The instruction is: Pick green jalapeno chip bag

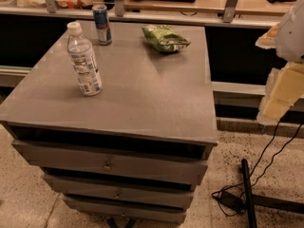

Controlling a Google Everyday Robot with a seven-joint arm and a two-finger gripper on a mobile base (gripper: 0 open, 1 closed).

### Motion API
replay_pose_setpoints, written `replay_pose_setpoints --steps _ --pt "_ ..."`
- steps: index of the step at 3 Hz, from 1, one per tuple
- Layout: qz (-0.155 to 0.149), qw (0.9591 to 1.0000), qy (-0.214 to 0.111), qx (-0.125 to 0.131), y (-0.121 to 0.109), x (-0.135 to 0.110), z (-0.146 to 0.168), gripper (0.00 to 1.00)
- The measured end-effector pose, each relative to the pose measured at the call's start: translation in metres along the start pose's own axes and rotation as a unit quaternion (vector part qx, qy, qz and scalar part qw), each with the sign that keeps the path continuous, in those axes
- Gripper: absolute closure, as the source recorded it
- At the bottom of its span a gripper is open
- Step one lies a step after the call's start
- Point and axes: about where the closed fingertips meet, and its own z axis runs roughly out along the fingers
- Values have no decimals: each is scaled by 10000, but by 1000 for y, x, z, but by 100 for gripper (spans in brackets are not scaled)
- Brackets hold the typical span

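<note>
Grey drawer counter on a speckled floor, claw off its right side.
The green jalapeno chip bag lies far right on top; water bottle and blue can stand left; claw's open.

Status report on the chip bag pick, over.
Gripper hovering right of cabinet. Green jalapeno chip bag far-right on top, untouched. Bottle, can left of bag.

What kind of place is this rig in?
Probably an office break area or lab: grey drawer cabinet holding a crinkled light-green chip bag, speckled floor with black cables, counter behind. Gripper at right edge.
</note>
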Motion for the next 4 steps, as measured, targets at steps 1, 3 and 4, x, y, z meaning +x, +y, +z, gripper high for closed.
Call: replay_pose_setpoints --steps 1,3,4 --pt "-4 10000 -23 33 -1 -1 -1 0" --pt "149 9937 -1077 267 -37 -42 7 0" --pt "774 9746 -2052 462 -67 -62 31 0"
